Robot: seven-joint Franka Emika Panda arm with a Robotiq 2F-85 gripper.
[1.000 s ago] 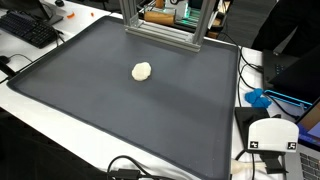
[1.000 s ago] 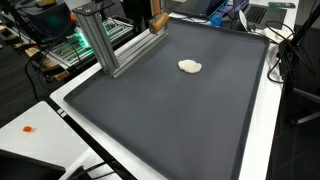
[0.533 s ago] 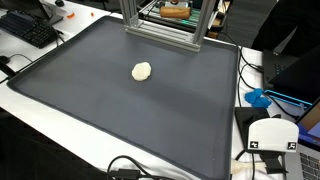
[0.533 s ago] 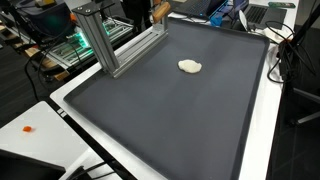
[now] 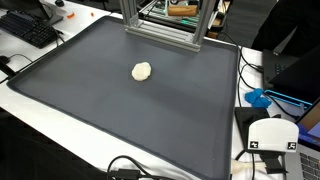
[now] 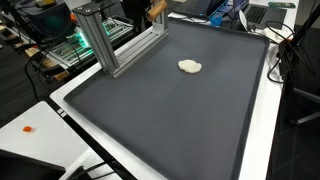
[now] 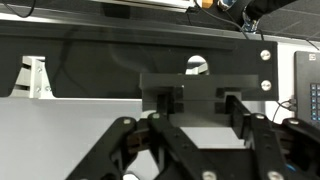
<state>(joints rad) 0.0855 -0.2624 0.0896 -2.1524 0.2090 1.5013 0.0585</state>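
Note:
In the wrist view my gripper (image 7: 198, 100) reaches in from below. Its dark fingers (image 7: 232, 104) stand a little apart, with a flat piece spanning the gap between them. In both exterior views an orange-brown object (image 5: 182, 9) (image 6: 156, 7) hangs at the top edge, behind the aluminium frame (image 5: 160, 35) (image 6: 110, 50). The gripper seems shut on it, though the arm around it is mostly cut off. A cream-coloured lump (image 5: 142, 71) (image 6: 189, 66) lies alone on the dark mat (image 5: 100, 115) (image 6: 170, 120), well away from the gripper.
The frame stands along the mat's far edge. A keyboard (image 5: 30, 28) lies beside the mat. A white device (image 5: 272, 135), a blue item (image 5: 258, 98) and cables (image 5: 130, 170) sit on the white table. Monitors and clutter stand behind.
The orange-brown object has shifted along behind the frame and risen toward the top edge of both exterior views. The cream lump has not moved.

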